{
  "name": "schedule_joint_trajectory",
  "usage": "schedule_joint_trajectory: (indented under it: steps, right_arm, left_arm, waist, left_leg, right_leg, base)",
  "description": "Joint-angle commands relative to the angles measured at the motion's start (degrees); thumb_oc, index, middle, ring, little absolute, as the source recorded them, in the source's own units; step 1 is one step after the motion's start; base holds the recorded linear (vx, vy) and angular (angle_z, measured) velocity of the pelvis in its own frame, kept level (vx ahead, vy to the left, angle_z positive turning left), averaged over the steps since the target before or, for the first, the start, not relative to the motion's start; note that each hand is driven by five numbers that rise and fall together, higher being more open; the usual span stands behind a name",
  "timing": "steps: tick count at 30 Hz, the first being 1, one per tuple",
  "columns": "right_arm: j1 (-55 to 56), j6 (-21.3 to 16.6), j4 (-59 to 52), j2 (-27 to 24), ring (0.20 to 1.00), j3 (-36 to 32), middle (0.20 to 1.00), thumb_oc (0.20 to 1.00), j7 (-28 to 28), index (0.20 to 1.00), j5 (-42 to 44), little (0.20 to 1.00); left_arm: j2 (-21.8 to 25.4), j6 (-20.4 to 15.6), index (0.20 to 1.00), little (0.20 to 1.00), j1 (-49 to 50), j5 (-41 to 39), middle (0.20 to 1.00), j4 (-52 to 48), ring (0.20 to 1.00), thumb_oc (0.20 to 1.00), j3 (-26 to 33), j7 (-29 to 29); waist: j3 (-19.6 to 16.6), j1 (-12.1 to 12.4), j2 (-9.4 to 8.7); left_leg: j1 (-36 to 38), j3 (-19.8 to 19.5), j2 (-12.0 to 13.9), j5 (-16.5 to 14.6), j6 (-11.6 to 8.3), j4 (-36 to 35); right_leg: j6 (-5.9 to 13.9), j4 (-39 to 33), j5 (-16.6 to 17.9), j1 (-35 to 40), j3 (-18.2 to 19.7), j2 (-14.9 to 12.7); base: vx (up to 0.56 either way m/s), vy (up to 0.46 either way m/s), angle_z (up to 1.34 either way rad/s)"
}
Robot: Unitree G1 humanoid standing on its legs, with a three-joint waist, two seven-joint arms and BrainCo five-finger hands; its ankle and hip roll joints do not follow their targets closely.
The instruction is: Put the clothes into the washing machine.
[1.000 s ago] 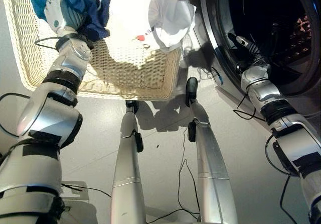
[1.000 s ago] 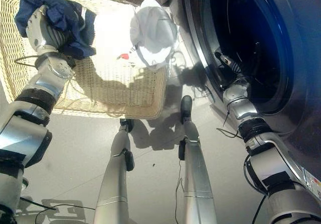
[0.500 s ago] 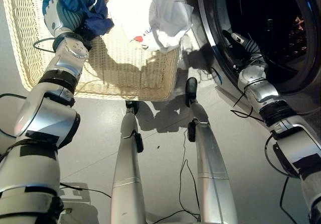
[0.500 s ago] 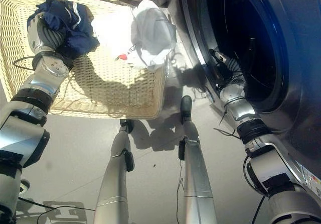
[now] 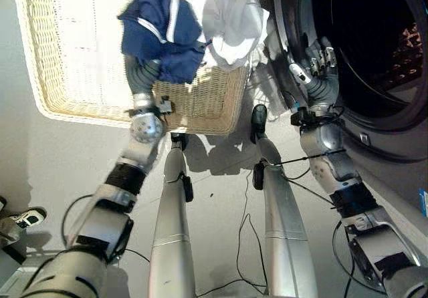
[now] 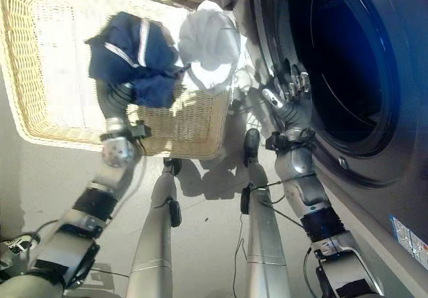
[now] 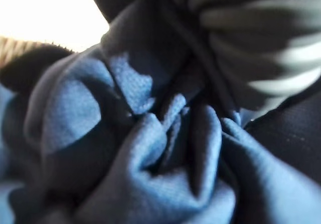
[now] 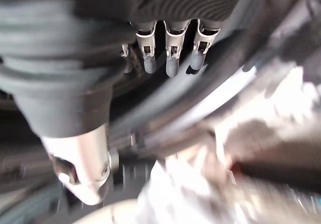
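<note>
Lifting a blue garment [image 5: 162,34] above the basket's [image 5: 60,77] middle, the left hand [image 7: 235,43] clamps bunched cloth; the right hand [image 5: 319,61], fingers straight, moves past the washer [image 5: 374,77] rim. Trailing cloth may snag the white garment [image 5: 231,21].

Left robot hand [image 6: 115,97] lifts blue garment [image 6: 134,57] above wicker basket [image 6: 40,111] — near washing machine [image 6: 348,77].
</note>
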Motion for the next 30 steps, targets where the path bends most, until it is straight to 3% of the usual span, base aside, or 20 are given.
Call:
schedule_joint_trajectory:
  steps: [1,3,7,16,21,24,29,30]
  right_arm:
    - [1.69,0.20,-7.91,0.06,1.000,-1.26,1.000,1.000,4.62,1.000,-3.52,1.000]
    - [2.28,2.28,-10.25,-0.24,1.000,-1.05,1.000,1.000,9.09,1.000,-2.31,1.000]
    - [3.03,4.59,-13.67,-1.11,1.000,-0.21,1.000,1.000,14.99,1.000,-0.49,1.000]
    - [2.08,10.14,-16.91,-3.91,1.000,2.79,1.000,1.000,22.85,1.000,4.14,1.000]
    - [1.68,11.70,-17.35,-4.13,1.000,4.33,1.000,1.000,26.69,1.000,6.03,1.000]
    - [0.80,12.21,-18.52,-4.74,1.000,5.90,1.000,1.000,29.52,1.000,8.44,1.000]
    - [-0.45,12.05,-18.99,-5.29,1.000,7.57,1.000,1.000,31.76,1.000,12.11,1.000]
    - [-0.83,11.68,-19.07,-4.91,1.000,8.10,1.000,1.000,32.07,1.000,12.77,1.000]
  left_arm:
    - [1.19,-5.79,0.200,0.200,-1.34,4.32,0.200,-9.49,0.200,0.200,0.47,-5.87]
    - [0.82,-5.36,0.200,0.200,0.00,2.86,0.200,-13.80,0.200,0.200,0.47,-11.28]
    - [0.63,-3.38,0.200,0.200,1.37,2.42,0.200,-19.27,0.200,0.200,-0.38,-16.33]
    - [1.36,-1.79,0.200,0.200,2.10,2.98,0.200,-24.78,0.200,0.200,-2.62,-21.15]
    - [1.53,-0.37,0.200,0.200,1.79,6.81,0.200,-26.01,0.200,0.200,-3.58,-19.40]
    - [3.11,1.24,0.200,0.200,0.49,15.73,0.200,-25.70,0.200,0.200,-4.98,-13.57]
    - [5.11,2.25,0.200,0.200,-0.83,22.25,0.200,-24.95,0.200,0.200,-6.36,-9.71]
    - [5.73,3.38,0.200,0.200,-1.59,27.07,0.200,-24.53,0.200,0.200,-7.18,-7.37]
  waist:
    - [-0.38,0.57,-0.43]
    - [-0.38,0.83,-0.33]
    - [-0.38,1.10,-0.17]
    - [-0.38,1.60,0.02]
    - [-0.38,1.87,0.06]
    - [-0.38,1.99,-0.10]
    - [-0.38,2.30,0.15]
    - [-0.38,2.37,0.20]
  left_leg:
    - [0.16,-2.39,-6.06,-3.72,4.39,2.87]
    - [0.31,-2.45,-6.30,-3.54,4.61,2.96]
    - [0.19,-2.70,-6.86,-3.27,4.92,3.56]
    - [0.29,-2.95,-7.53,-2.75,5.05,4.14]
    - [0.29,-3.19,-7.74,-2.63,5.07,4.27]
    - [0.06,-3.37,-7.77,-2.48,4.93,4.64]
    - [-0.09,-3.47,-7.84,-2.33,4.81,4.93]
    - [-0.27,-3.45,-7.87,-2.34,4.75,5.24]
  right_leg:
    - [3.48,-3.79,2.90,4.19,-5.25,2.99]
    - [3.56,-3.72,3.17,4.37,-5.61,2.65]
    - [3.71,-3.40,3.59,4.32,-5.87,2.29]
    - [3.87,-3.74,4.15,4.85,-6.31,1.83]
    - [3.94,-3.64,4.22,4.92,-6.66,1.61]
    - [3.95,-3.59,4.33,4.84,-6.90,1.47]
    - [3.93,-3.44,4.28,4.79,-7.09,1.41]
    - [3.93,-3.34,4.25,4.70,-7.20,1.32]
  base:
    - [0.02,-0.053,0.03]
    - [0.01,-0.043,0.04]
    - [0.01,-0.034,0.07]
    - [0.01,-0.017,0.05]
    - [0.00,-0.008,0.02]
    - [0.00,-0.011,0.01]
    - [0.00,0.000,0.00]
    - [0.00,0.000,0.00]
